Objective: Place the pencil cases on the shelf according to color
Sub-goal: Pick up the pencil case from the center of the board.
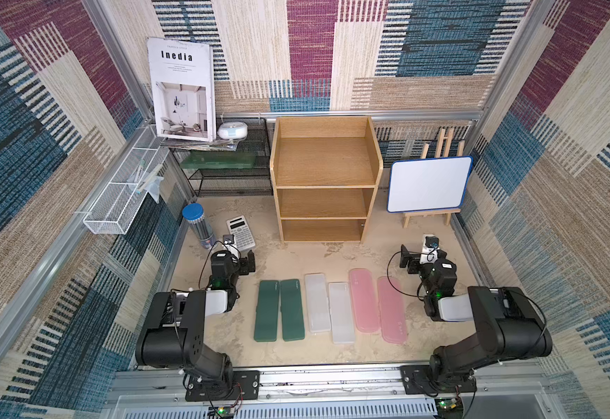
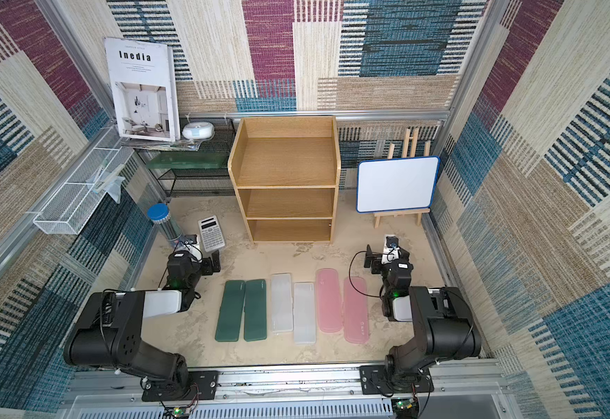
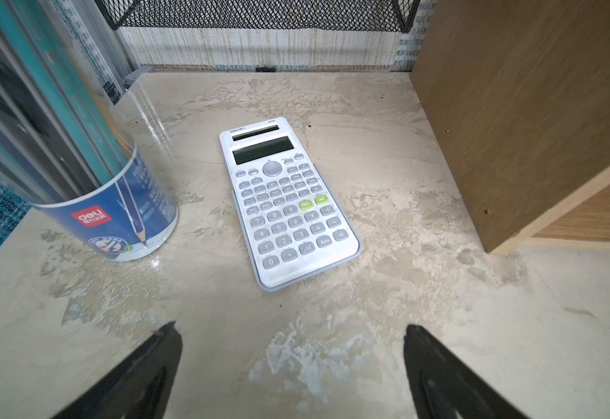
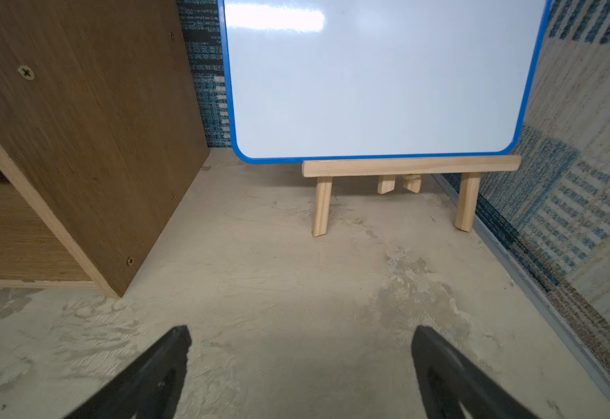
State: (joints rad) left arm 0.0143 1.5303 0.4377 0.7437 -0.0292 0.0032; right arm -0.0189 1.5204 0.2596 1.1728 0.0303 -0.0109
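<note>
Btwn both released end effectors (image 1: 249, 262) (image 1: 405, 258), nearer the bases, lie six pencil cases (image 1: 329, 308).

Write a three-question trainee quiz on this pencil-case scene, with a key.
1. True or false: the light-brown wooden three-tier shelf already holds a pencil case.
2. Which pair lies nearest the right tool? A) dark green plastic pencil cases B) frosted white-grey plastic pencil cases C) pink plastic pencil cases
3. Fill in: the left tool faces the white and grey keyed ____ lying flat on the beige tabletop.

Key: 1 false, all three tiers are bare and six cases lie on the tabletop. 2 C. 3 calculator. Both tools stand open, holding nothing.
</note>
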